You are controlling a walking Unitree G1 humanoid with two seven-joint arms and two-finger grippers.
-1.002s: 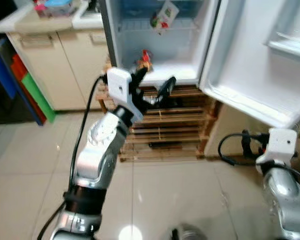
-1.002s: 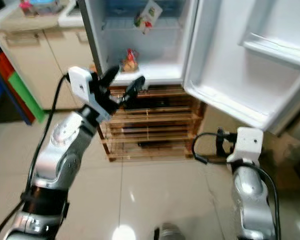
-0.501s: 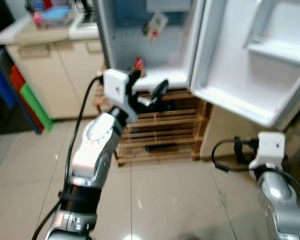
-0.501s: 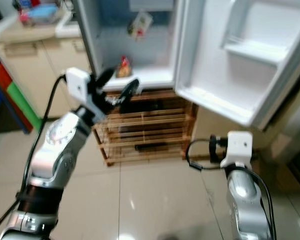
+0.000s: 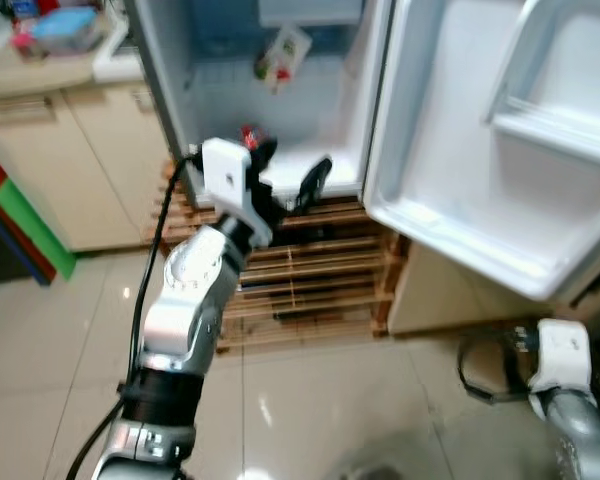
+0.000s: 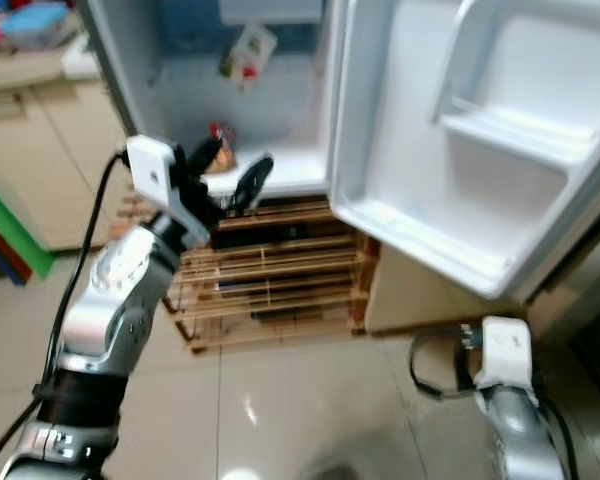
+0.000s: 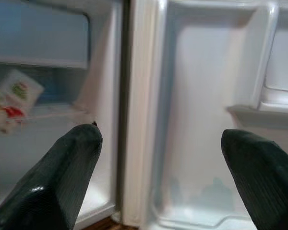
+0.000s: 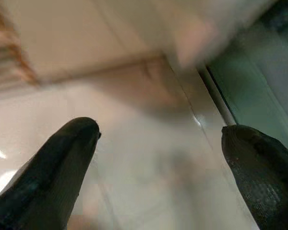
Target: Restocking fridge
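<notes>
I have the left end effector (image 5: 290,172) raised in front of the open fridge (image 5: 270,110), its two black fingers spread apart and holding nothing, pointed at the lower lip of the compartment. I judge that pose is for reaching in, since the arm is level with the bottom shelf. The fridge stands on a slatted wooden pallet rack (image 5: 280,270), which lifts its floor to about the height of my raised arm. The door (image 5: 500,170) is swung wide to my right, its moulded shelves bare, so there is room to stock there.

The things already inside are few: a white pouch (image 5: 281,55) with red and green print leans against the back wall on an upper shelf, and a small red-topped item (image 5: 250,135) sits on the bottom shelf just behind my fingers. The pouch carries printing, but it is too blurred for me to read a brand or any words.

My right end effector (image 8: 158,158) hangs low by my side over the tiled floor (image 6: 280,400), fingers apart and empty, moving. A tabletop (image 5: 40,70) to my left carries some containers, too indistinct to name.
</notes>
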